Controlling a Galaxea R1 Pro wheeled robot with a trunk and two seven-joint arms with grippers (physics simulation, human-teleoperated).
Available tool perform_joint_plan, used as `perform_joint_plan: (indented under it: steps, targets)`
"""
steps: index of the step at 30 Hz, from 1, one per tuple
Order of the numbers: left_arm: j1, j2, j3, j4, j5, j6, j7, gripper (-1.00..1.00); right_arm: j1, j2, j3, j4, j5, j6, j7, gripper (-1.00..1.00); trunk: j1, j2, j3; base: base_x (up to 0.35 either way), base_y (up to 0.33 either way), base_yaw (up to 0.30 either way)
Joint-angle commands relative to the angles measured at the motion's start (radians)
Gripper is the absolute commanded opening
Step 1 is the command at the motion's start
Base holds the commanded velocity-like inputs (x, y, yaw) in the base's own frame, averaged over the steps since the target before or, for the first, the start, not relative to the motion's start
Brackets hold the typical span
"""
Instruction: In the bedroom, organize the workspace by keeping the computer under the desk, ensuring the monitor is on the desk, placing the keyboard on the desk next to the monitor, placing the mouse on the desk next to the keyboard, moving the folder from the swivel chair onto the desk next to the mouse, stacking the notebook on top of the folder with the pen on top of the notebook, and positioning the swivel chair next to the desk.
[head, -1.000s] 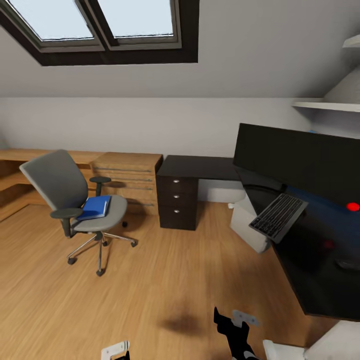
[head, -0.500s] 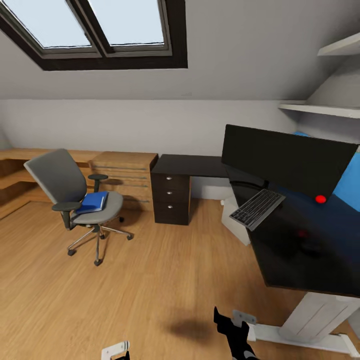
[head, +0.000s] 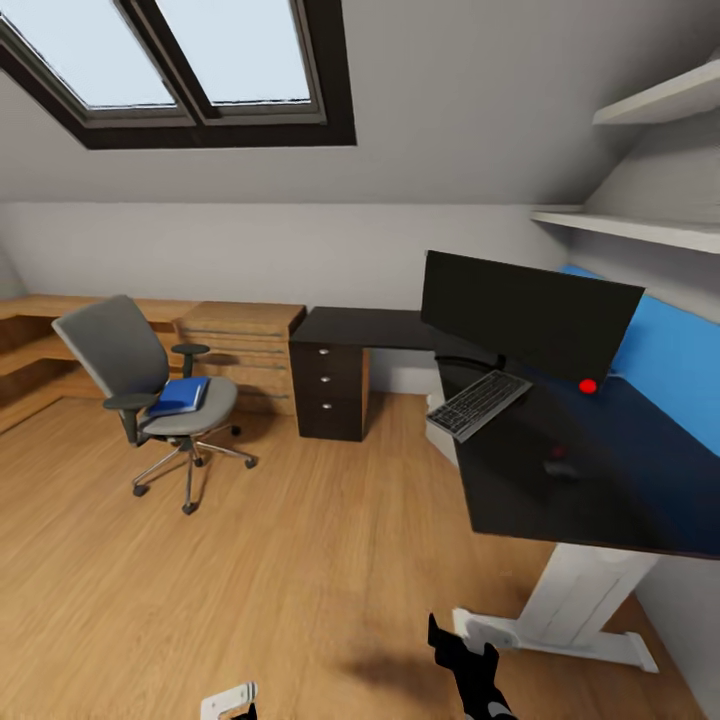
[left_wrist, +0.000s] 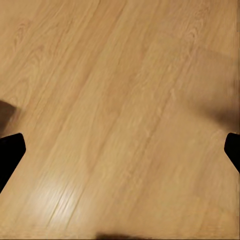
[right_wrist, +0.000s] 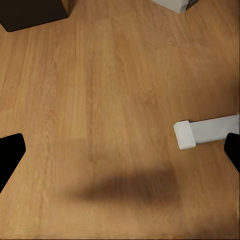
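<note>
Wooden floor (head: 300, 560) spreads across the bedroom under two skylights (head: 180, 60) set in the sloped ceiling. At the head view's right stands the dark table (head: 570, 480) on a white foot (head: 560, 610), with a blue wall panel (head: 670, 370) behind it. On the table the black monitor (head: 525, 315) stands upright, and the keyboard (head: 480, 403) lies just in front of it, tilted, with one end past the table's edge. A small red object (head: 588, 385) sits on the table near the monitor's base (what it is cannot be told). A white box, likely the computer (head: 440, 420), shows partly below the table's edge beside the keyboard.

Well apart from the table, at the left, the grey swivel chair (head: 150, 400) stands on the floor, and the blue folder (head: 180, 395) lies on its seat. Behind the chair a wooden drawer unit (head: 245, 350) stands beside a dark drawer cabinet (head: 330, 385) along the wall. White shelves (head: 650, 170) hang at the upper right.

Both arms hang low over the floor. The left pincer (left_wrist: 120, 150) is spread wide, its dark fingertips (left_wrist: 10, 152) at the edges of the wrist view over bare wood. The right pincer (right_wrist: 120, 150) is likewise spread and grasps nothing, with the table's white foot below it.
</note>
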Motion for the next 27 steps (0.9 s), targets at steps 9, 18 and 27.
perform_joint_plan:
  steps: [9, 18, 27]
  targets:
    - [0.000, -0.001, 0.002, 0.000, 0.007, -0.004, 0.000, 1.00, -0.001, 0.000, -0.001, 0.002, -0.005, -0.004, 0.001, 1.00, -0.035, 0.063, 0.027, -0.281, -0.243, 0.000]
    - [0.000, 0.002, 0.005, 0.000, 0.009, -0.005, 0.000, 1.00, -0.001, 0.000, -0.001, 0.002, -0.006, -0.004, 0.001, 1.00, -0.070, 0.126, 0.056, -0.213, -0.184, -0.001]
    - [0.000, 0.002, 0.006, 0.006, 0.011, 0.002, -0.002, 1.00, -0.001, -0.001, 0.000, 0.001, -0.005, -0.007, 0.002, 1.00, -0.104, 0.189, 0.083, -0.022, -0.019, -0.176]
